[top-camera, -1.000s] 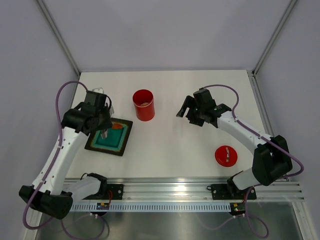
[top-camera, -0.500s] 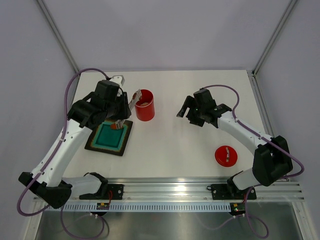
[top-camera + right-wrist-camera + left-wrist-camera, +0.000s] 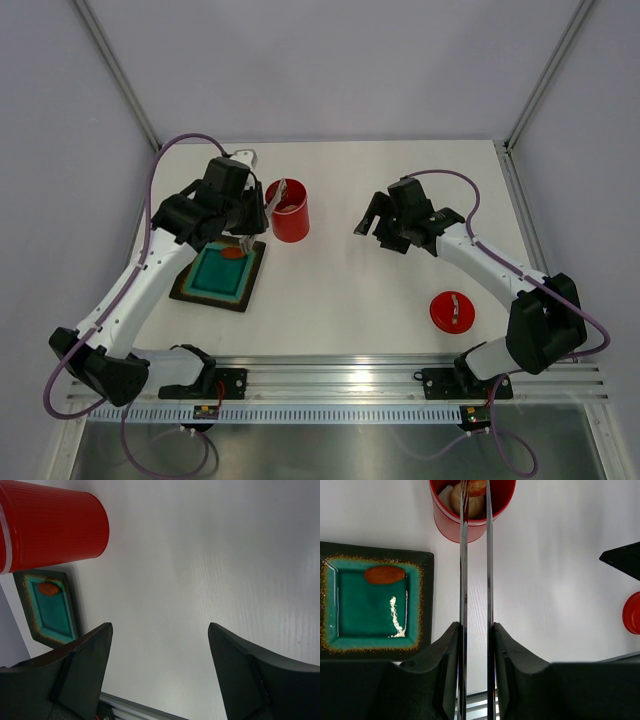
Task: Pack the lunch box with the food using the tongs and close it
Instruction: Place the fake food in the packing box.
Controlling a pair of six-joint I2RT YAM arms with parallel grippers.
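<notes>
The lunch box (image 3: 287, 222) stands open toward the table's (image 3: 350, 290) far edge, a little left of the middle. It looks partly filled: the left wrist view shows cream-white pieces (image 3: 470, 504) lying inside it. Right over its open mouth hang the tips of the tongs (image 3: 463, 570). They seem to pinch an orange-brown piece (image 3: 477, 486) between them, though it sits at the very top edge of that view, so I can't be sure. The left gripper (image 3: 476, 630) is pressed together on the tongs' two strips, squeezing them close to each other.

Just beside the lunch box, toward the left edge, sits the black tray (image 3: 370, 549) with its teal mat (image 3: 365, 610). One flat orange piece (image 3: 384, 574) lies on the mat, not yet packed. I see no green piece anywhere.

The right gripper (image 3: 159, 630) hovers over bare table to the right of the lunch box, apart from it, with its jaws spread wide and nothing between them. The red lid (image 3: 452, 312) lies well apart, toward the near right corner, handle up.

I'd judge the packing more than half done. The piece in the tongs has to be let go into the lunch box and the flat orange piece fetched from the tray. Then the lid must be carried across and set on, which is likely the right arm's job.
</notes>
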